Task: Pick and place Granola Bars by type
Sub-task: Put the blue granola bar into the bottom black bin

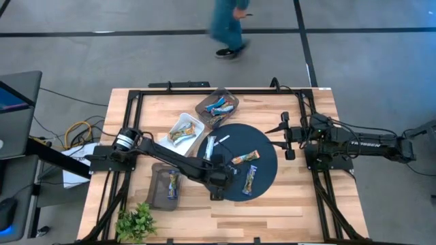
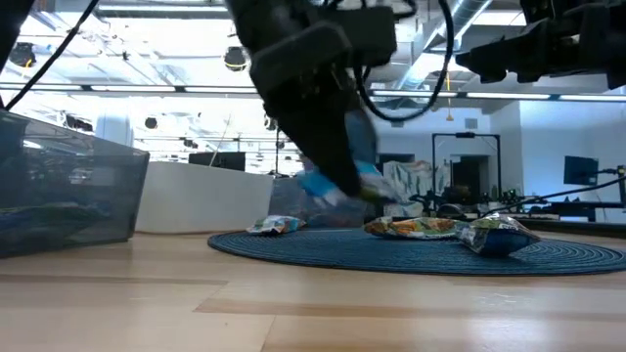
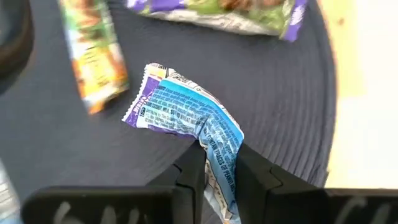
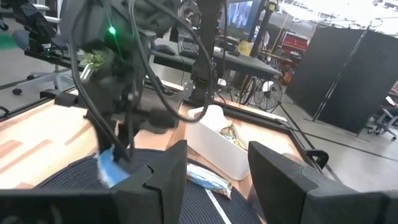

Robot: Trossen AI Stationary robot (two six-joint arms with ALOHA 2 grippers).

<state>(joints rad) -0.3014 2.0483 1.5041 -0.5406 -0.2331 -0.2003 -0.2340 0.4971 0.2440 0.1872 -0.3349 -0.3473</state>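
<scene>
The Granola Bars, small foil-wrapped sticks in blue, orange-brown and silvery white, were split between the trays and the round dark woven mat (image 1: 269, 146) in the middle of the desk (image 1: 293, 211) when I looked. Starting at the left, a clear plastic tray (image 1: 155, 187) near the front held one bar, with a small green plant (image 1: 136, 222) beside it. Farther back stood a white rectangular tray (image 1: 197, 124) and a second clear tray (image 1: 230, 99), both with bars inside.

My left claw (image 3: 217, 180) sat over the mat's near-left part, clamped around the middle of a blue-and-white wrapped bar (image 3: 186, 118). In the low view the bar (image 2: 333, 184) hung clear of the mat, drooping from the pinch. I judged it light and soft: the wrapper had creased where the fingers (image 3: 193, 177) bit, and the grip was on the body rather than the crimped foil. That foil looked slick, and even a middle hold like this could let it twist or slide out on a quick swing.

Still on the mat lay an orange-brown bar (image 1: 246, 158) and a blue-ended bar with green print (image 1: 250, 179). Each seemed best taken across its middle.

Over at the right edge, my right claw (image 4: 214, 171) waited with fingers spread and nothing between them.
</scene>
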